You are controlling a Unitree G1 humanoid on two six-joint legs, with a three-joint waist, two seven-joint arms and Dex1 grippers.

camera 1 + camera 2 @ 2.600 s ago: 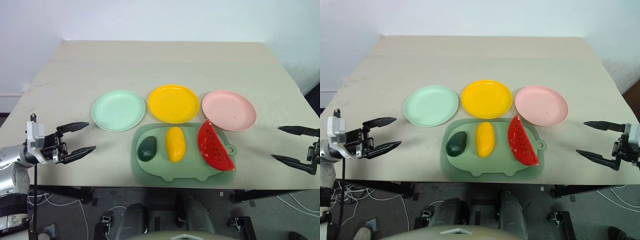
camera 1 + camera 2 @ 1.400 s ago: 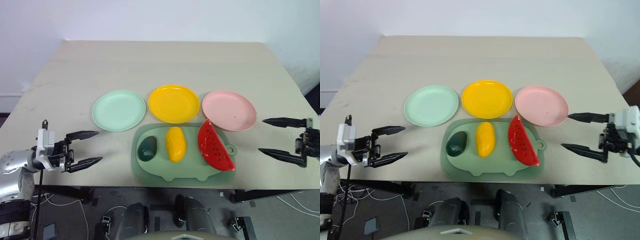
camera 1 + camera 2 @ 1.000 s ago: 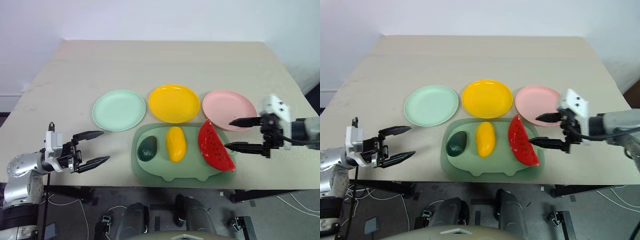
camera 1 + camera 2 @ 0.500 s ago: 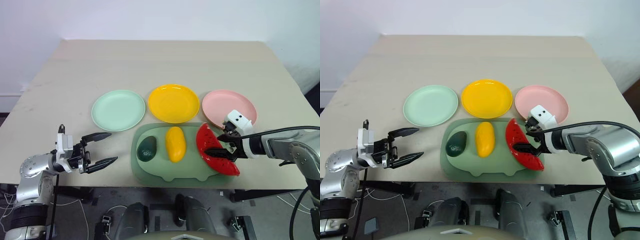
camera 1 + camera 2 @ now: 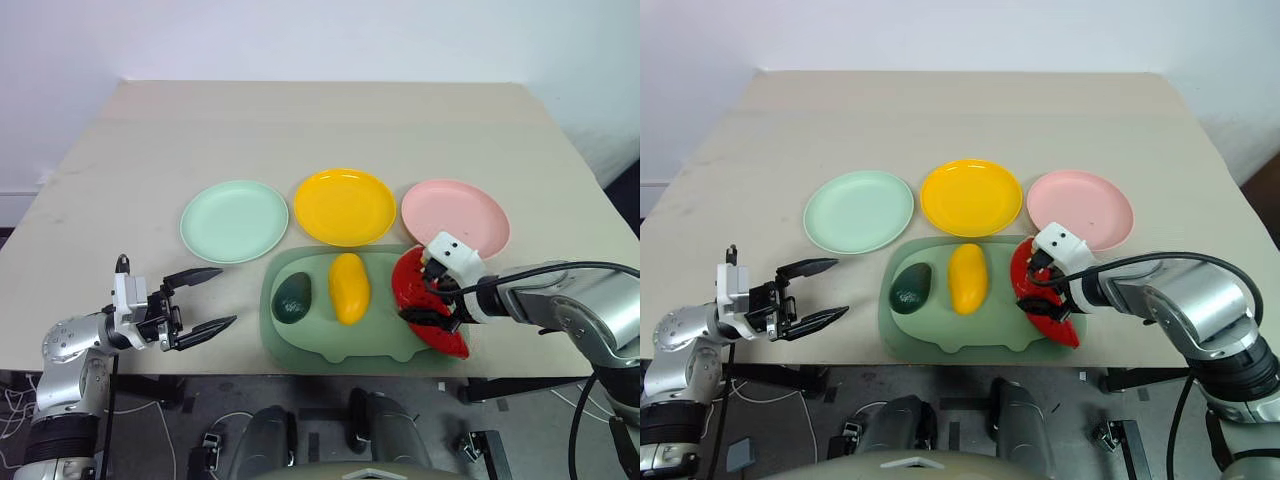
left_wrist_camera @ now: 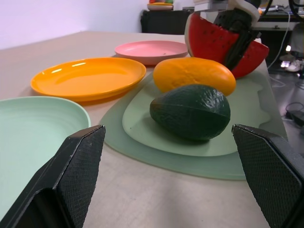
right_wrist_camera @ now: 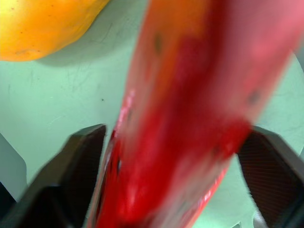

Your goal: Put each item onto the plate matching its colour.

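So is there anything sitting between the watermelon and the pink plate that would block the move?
Nothing visible does. The watermelon wedge, with the right end effector around it, sits on the board just in front of the pink plate.

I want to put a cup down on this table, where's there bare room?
Bare table lies beyond the three plates, green, yellow and pink. There is also room outside the green plate, above the left claw. It is crowded on the board, with avocado, mango and watermelon under the right claw.
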